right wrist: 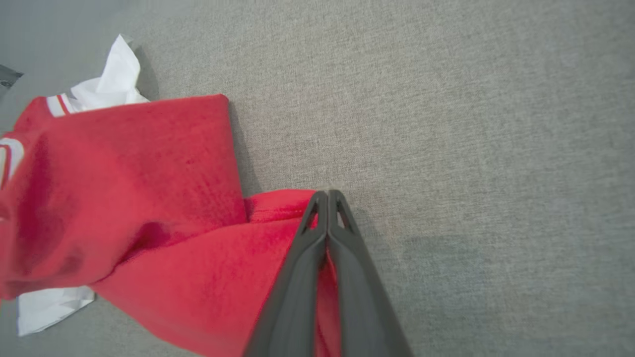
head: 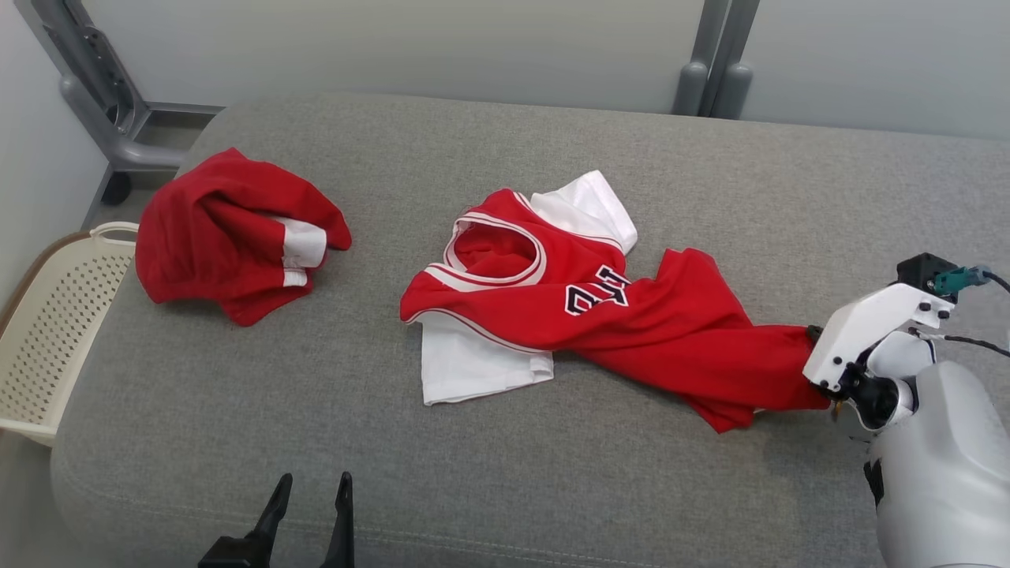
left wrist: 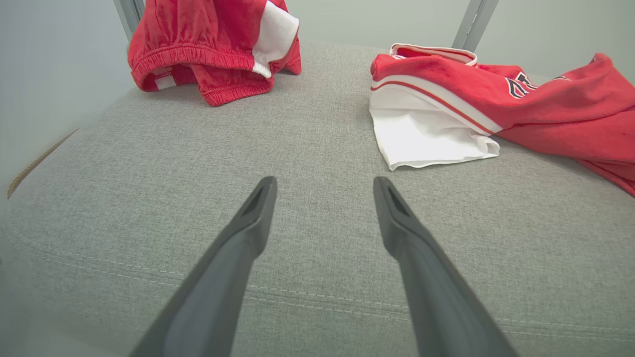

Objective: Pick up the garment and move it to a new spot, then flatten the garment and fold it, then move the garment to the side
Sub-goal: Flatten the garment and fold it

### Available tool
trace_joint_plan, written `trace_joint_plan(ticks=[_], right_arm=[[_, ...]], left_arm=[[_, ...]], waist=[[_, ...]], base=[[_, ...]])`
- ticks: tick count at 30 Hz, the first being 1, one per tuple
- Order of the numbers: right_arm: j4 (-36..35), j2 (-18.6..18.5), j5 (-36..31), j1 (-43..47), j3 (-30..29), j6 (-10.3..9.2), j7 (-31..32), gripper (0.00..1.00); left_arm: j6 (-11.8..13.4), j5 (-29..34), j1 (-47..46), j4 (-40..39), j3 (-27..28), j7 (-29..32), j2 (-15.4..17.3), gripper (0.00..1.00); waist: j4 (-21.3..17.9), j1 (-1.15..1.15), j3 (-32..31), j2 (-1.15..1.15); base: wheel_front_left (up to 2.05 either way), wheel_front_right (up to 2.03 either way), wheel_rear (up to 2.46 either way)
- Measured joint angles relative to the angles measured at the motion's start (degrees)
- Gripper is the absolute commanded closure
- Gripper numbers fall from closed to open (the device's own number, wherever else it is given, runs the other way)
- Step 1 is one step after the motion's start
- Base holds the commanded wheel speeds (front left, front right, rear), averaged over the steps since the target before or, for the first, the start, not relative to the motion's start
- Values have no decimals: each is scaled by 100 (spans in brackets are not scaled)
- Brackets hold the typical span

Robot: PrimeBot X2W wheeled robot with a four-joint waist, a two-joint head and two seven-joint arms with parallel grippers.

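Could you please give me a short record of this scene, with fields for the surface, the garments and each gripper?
surface: grey cushion
task garment: red jersey with white sleeves, crumpled, mid-cushion, drawn out toward the robot's right
other garment: red shorts, bunched, on the cushion's left part
beside cushion: cream perforated basket, off the left edge
right gripper: shut on the jersey's bottom end
left gripper: open, over bare cushion, holding nothing
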Motion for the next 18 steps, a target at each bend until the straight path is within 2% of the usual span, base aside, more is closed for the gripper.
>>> trace_joint_plan(ticks=[2,3,5,9,14,18], right_arm=[[80,3,512,-15,-36,0,-15,100],[80,3,512,-15,-36,0,-15,100],[85,4,944,-25,-48,-1,-49,100],[-223,7,1468,91,-59,-1,-87,100],[-1191,8,1931,651,-55,-1,8,100],[-2265,8,1941,1330,-82,0,169,100]], left_arm=[[4,-31,-2,21,8,0,2,0],[4,-31,-2,21,8,0,2,0],[18,-33,-2,35,11,0,3,0],[32,-74,-2,51,20,-1,9,0],[69,-96,1,56,11,-8,7,0],[100,-130,31,46,19,-9,7,0]], waist=[[-39,0,-18,0],[-39,0,-18,0],[-81,0,-42,0],[-164,0,-101,0],[-254,0,-180,0],[-344,0,-216,0]], base=[[0,0,0],[0,0,0],[0,0,0],[0,0,0],[0,0,0],[0,0,0]])
